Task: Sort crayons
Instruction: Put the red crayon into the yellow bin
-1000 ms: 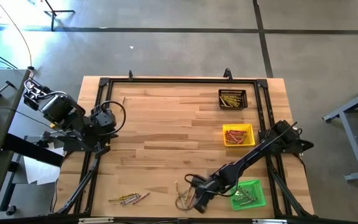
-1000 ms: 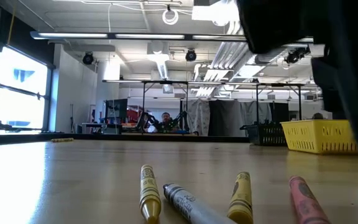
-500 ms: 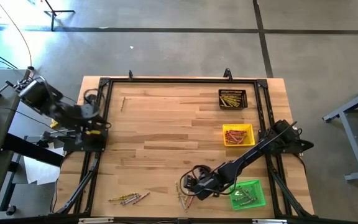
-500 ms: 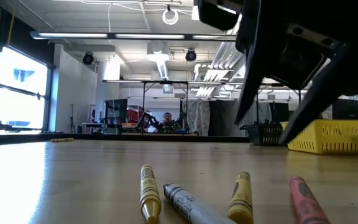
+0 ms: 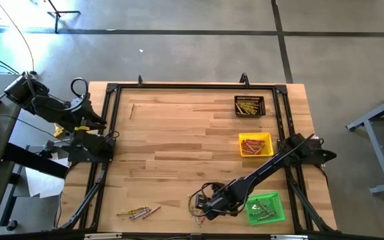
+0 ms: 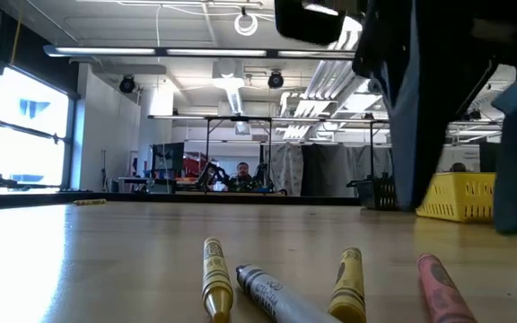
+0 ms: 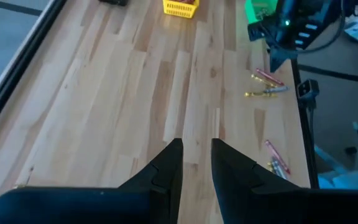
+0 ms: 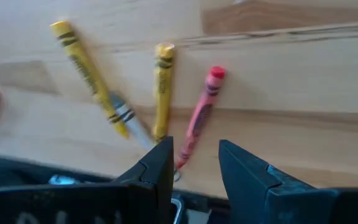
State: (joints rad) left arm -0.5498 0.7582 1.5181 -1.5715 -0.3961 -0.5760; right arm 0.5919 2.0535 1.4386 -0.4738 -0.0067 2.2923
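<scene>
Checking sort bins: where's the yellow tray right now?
High view: the yellow tray sits on the table's right side, between the black tray and the green tray, holding red crayons.

The pale butcher-block wooden table (image 5: 179,147) is made of narrow glued strips with visible grain and a smooth, faintly satin finish. A matt black metal frame (image 5: 192,86) runs along its edges. The small thin crayons (image 6: 276,283) wear matt paper wrappers printed in black, with waxy, slightly glossy bare tips. The yellow square tray (image 5: 255,144), the black square tray (image 5: 249,106) and the bright green square tray (image 5: 267,207) look like moulded plastic with latticed walls. The dark arm fingers (image 8: 247,177) look like matt, slightly textured hard plastic.
</scene>
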